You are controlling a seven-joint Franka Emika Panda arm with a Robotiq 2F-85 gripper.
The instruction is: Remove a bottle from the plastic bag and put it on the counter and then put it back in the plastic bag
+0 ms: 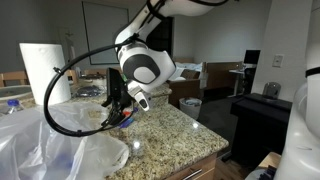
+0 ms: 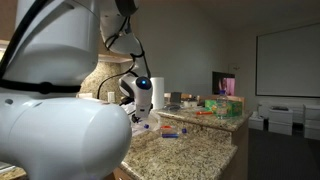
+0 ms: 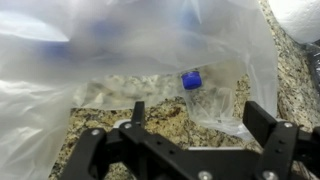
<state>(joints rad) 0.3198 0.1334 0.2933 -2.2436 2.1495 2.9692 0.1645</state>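
In the wrist view a small clear plastic bottle (image 3: 214, 106) with a blue cap lies on the speckled granite counter (image 3: 100, 125), under the edge of the crinkled translucent plastic bag (image 3: 90, 50). Its label does not show. My gripper (image 3: 198, 112) is open, with a finger on each side of the bottle, well above it and not touching. In both exterior views the gripper (image 1: 122, 112) (image 2: 140, 120) hangs over the counter (image 1: 175, 135) (image 2: 195, 150), at the edge of the bag (image 1: 45, 145). The bottle's blue cap shows in the second exterior view.
A white paper towel roll (image 1: 40, 68) stands behind the bag, with a blue-capped bottle (image 1: 12, 101) at the far left. A small blue-and-orange item (image 2: 170, 133) lies on the counter near the gripper. More clutter (image 2: 215, 107) sits on the far counter. The counter's rounded edge (image 1: 215, 145) is close by.
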